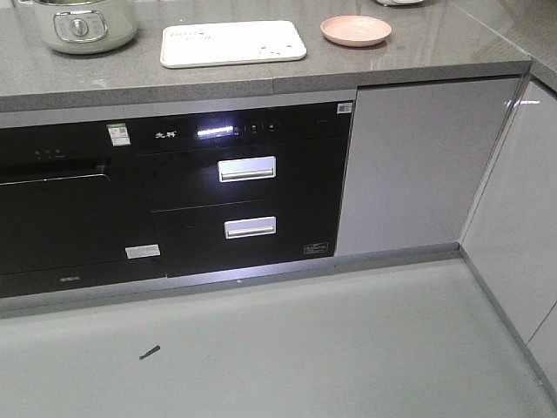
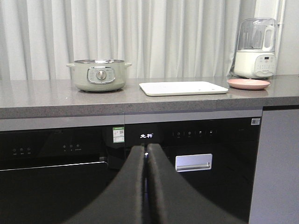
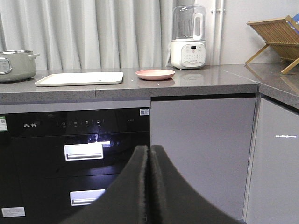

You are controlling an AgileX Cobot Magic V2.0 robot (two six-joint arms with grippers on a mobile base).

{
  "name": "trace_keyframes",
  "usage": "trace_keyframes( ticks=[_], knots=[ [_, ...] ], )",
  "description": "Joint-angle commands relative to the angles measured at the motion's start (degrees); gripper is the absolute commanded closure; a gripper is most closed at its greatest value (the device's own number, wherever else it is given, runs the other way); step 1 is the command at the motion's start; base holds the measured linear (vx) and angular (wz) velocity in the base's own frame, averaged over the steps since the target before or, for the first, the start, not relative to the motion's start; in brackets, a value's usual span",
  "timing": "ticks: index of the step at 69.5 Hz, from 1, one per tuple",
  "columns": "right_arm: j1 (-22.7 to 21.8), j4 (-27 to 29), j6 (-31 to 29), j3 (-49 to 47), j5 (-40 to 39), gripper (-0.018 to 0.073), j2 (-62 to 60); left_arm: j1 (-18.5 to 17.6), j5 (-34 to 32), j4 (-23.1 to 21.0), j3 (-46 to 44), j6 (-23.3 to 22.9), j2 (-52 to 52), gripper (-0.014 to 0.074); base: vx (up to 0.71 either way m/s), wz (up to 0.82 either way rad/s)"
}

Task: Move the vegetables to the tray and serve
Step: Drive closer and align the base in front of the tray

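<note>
Front view: the tray [image 1: 233,43] lay on the table [image 1: 418,61]. Left wrist: my left hand [image 2: 145,149] was pinched closed, the tray above and ahead, slightly right. Right wrist: my right hand [image 3: 149,149] was closed too, the tray ahead, up-left.

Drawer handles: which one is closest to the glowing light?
The upper handle; the glowing light shines just above it, while the lower handle sits well below.

A: What do the picture edges cut off?
B: In the front view, the top edge crops the pot [image 1: 78,24] and leaves only the base of the blender [image 1: 399,2]. In the right wrist view, the rack [image 3: 275,35] runs off the right edge.
A: Anything unreadable?
B: The lettering on the tray [image 1: 233,43] is too small to read. The pot's inside is hidden.
</note>
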Motion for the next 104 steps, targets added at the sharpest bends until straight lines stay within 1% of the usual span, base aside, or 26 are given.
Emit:
trace_keyframes(
  ticks=[1,39,104],
  knots=[
    [-0.07,-0.17,-0.41,0.42,-4.28,0.0564,-0.25,0.11,-3.62,-0.43,1.33,-0.14,-0.91,0.0603,0.11,-0.03],
    [-0.07,-0.17,-0.41,0.42,-4.28,0.0564,-0.25,0.11,-3.62,-0.43,1.33,-0.14,-0.91,0.0603,0.13,-0.01],
    [-0.07,-0.17,-0.41,0.42,-4.28,0.0564,-0.25,0.11,-3.62,-0.43,1.33,-0.14,-0.91,0.0603,0.18,0.08]
  ],
)
